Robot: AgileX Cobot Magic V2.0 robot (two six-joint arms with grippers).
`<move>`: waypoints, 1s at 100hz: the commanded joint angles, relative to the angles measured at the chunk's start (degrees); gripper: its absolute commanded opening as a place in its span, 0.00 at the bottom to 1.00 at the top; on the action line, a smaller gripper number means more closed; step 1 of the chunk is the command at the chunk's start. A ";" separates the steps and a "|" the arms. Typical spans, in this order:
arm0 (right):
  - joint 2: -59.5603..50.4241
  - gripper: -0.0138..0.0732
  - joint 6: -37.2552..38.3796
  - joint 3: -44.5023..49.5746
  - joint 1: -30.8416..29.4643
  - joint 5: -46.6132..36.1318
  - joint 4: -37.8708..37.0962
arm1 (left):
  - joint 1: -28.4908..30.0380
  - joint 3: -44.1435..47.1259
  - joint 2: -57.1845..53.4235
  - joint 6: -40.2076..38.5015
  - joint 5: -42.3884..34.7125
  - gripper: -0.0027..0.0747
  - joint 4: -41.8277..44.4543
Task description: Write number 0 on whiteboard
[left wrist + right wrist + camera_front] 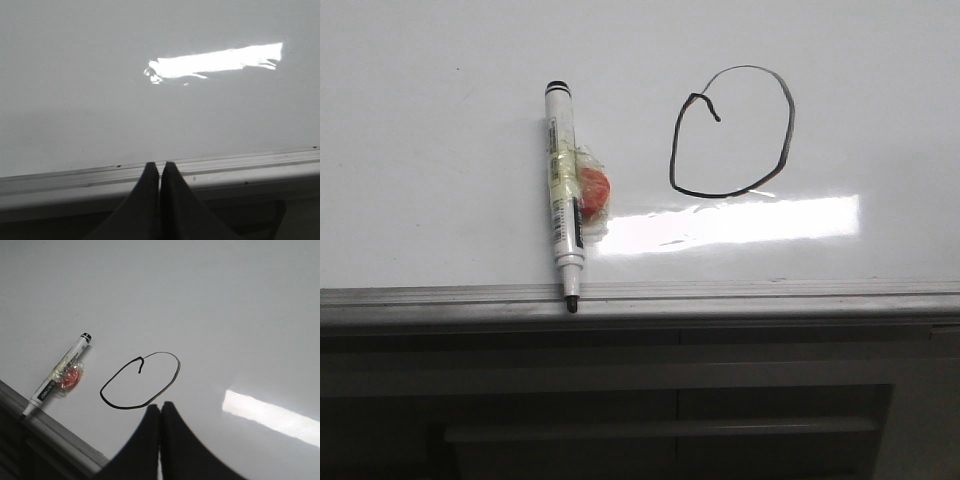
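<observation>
The number 0 (732, 133) is a thin black oval loop with a small hook at its upper left, drawn on the glossy whiteboard (440, 120). It also shows in the right wrist view (141, 381). A white marker pen (563, 190) with a red blob taped on lies on the board left of the loop, its tip over the grey edge strip (770, 293). My right gripper (160, 405) is shut and empty, held back away from the loop. My left gripper (159, 165) is shut and empty over the edge strip (250, 162). Neither gripper shows in the front view.
A bright rectangular glare (740, 222) lies on the board below the loop. In front of the board is a dark grey panelled surface with a horizontal bar (660, 430). The marker also shows in the right wrist view (59, 375).
</observation>
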 commanded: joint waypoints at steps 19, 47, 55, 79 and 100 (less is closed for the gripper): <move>0.44 0.08 -0.07 -1.56 -0.39 -4.47 -0.34 | 0.12 1.78 -1.57 -0.45 -2.55 0.01 -0.71; 0.44 0.08 -0.07 -1.25 -0.39 -3.67 -0.34 | 0.12 1.78 -1.57 -0.45 -2.55 0.01 -0.71; 0.44 0.08 -0.07 -1.25 -0.39 -1.55 -0.34 | 0.12 1.78 -1.57 -0.45 -2.55 0.01 -0.71; 0.44 0.08 -0.07 0.80 -0.39 -0.25 -0.34 | 0.12 1.78 -1.57 -0.45 -2.55 0.01 -0.71; 0.44 0.08 -0.07 5.43 -0.39 -7.08 -0.34 | 0.12 1.78 -1.57 -0.45 -2.55 0.01 -0.71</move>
